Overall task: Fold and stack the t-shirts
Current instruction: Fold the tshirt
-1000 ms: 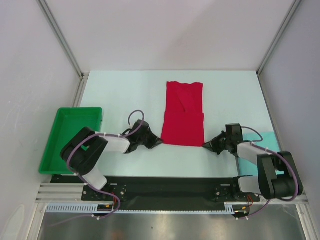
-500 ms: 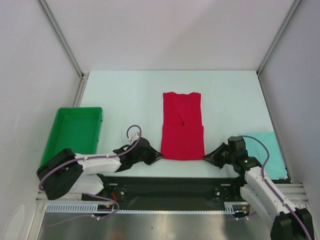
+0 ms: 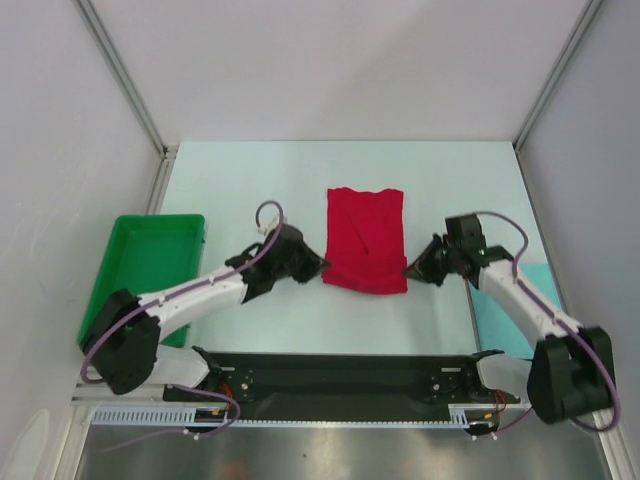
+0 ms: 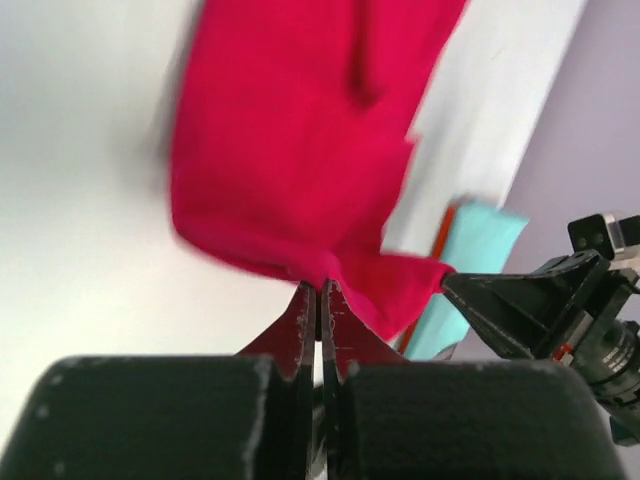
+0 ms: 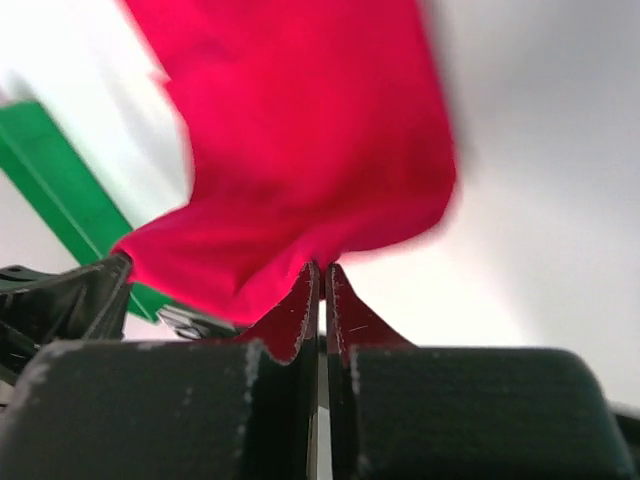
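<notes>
Seen from above, a red t-shirt lies lengthwise in the middle of a pale table, narrowed into a long strip. The left tool and the right tool are each pressed together on a near corner of its hem, pinching the cloth and holding that edge raised off the table. In the wrist views the hem sags in a shallow curve between the two pinches. A folded teal t-shirt rests at the right edge, partly under the right arm. A green tray sits at the left. The step appears to be folding the near half over the far half. To do it well, both tools should travel away from the bases together, level and evenly spaced, so the hem lands square on the collar end without dragging the layer beneath.
</notes>
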`<state>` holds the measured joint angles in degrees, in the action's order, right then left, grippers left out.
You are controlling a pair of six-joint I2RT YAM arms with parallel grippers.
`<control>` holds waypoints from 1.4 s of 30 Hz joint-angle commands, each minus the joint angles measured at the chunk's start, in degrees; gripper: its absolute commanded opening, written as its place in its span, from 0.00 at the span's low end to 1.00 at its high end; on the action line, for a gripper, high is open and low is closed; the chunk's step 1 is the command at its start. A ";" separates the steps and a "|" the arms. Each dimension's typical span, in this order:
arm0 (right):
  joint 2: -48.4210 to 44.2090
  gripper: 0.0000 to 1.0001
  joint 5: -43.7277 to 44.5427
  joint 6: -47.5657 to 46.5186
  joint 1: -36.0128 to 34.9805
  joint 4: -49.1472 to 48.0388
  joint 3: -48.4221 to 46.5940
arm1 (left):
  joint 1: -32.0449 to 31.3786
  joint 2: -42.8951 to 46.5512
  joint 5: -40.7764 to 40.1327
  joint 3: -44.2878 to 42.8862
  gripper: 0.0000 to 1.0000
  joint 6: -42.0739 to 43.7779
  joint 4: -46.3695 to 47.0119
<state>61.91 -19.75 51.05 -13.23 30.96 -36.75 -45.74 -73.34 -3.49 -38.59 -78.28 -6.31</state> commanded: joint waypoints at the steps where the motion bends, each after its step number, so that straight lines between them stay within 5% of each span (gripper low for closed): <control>1: 9.08 0.00 0.59 -7.09 1.01 -5.55 -11.91 | 7.84 -6.00 2.78 -10.78 0.00 13.56 -2.05; 9: 39.47 0.00 -3.89 -10.17 4.79 -5.04 -40.98 | 18.83 -28.84 14.01 -35.40 0.00 21.06 0.23; 14: 50.74 0.00 -5.56 -10.35 7.25 -3.19 -53.83 | 22.17 -39.83 20.62 -45.15 0.00 21.85 4.88; 25: 62.09 0.00 -8.64 -9.92 12.00 -1.34 -66.34 | 25.08 -54.26 27.39 -61.06 0.00 20.28 9.47; 42: 74.31 0.00 -13.56 -9.04 14.29 -1.08 -78.99 | 27.37 -63.06 26.95 -68.55 0.00 17.20 9.47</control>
<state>134.87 -31.44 41.78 -0.12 30.15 -111.57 -19.44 -136.03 23.18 -103.79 -60.12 1.17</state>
